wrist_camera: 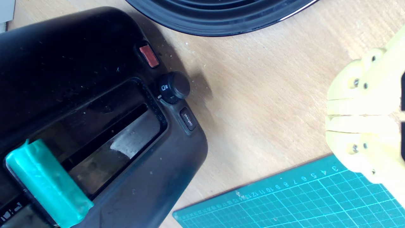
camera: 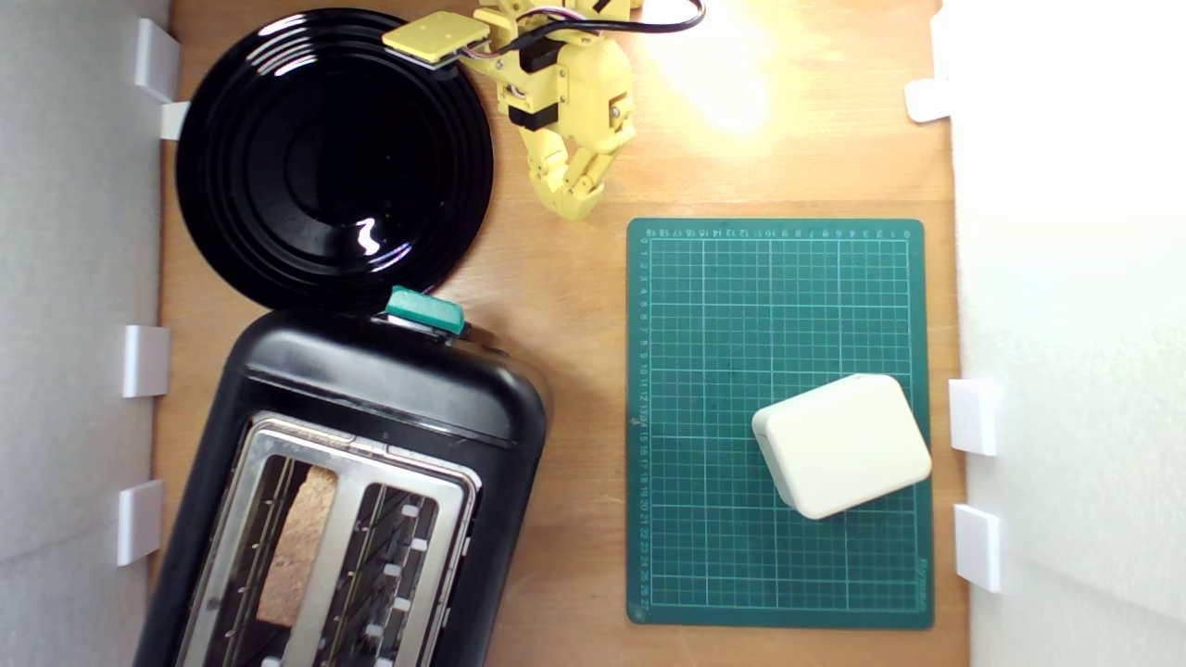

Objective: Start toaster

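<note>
My claw, fingers pressed together and holding nothing, hangs well clear of the toaster, whose teal lever looks unpressed—nothing done yet.

Wooden tabletop between white side walls.
Bright glare, perhaps from a lamp, washes the frame's upper right; white brackets line both edges.

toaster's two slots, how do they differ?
In the exterior view, the toaster has a left slot holding a brown slice of bread; the right slot holds nothing, its wire guides showing. Both are long openings side by side in the silver top plate.
</note>
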Controlling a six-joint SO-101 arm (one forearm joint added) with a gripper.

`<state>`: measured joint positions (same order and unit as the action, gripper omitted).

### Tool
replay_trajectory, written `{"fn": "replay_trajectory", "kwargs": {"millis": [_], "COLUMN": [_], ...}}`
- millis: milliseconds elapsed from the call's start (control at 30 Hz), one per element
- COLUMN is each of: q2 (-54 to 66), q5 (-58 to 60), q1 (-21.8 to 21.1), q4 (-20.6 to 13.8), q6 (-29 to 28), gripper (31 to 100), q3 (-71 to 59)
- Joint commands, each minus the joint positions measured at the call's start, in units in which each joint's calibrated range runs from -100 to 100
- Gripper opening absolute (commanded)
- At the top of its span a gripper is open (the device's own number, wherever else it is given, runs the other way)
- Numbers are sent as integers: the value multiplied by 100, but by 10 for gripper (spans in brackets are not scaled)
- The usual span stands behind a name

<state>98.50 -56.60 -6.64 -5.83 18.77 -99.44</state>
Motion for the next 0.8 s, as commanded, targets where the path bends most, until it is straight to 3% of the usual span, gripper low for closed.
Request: {"fn": "replay_trajectory", "kwargs": {"millis": [0, 533, 633, 767], "q2": [50, 17, -33, -574], "q5": [-75, -75, -66, -75], "q1": [-42, 77, 228, 291], "q4": [-74, -121, -459, -459], "q6": [-13, 34, 76, 333], "gripper": [314, 314, 314, 314], "q3": [-28, -19, 35, 690]}}
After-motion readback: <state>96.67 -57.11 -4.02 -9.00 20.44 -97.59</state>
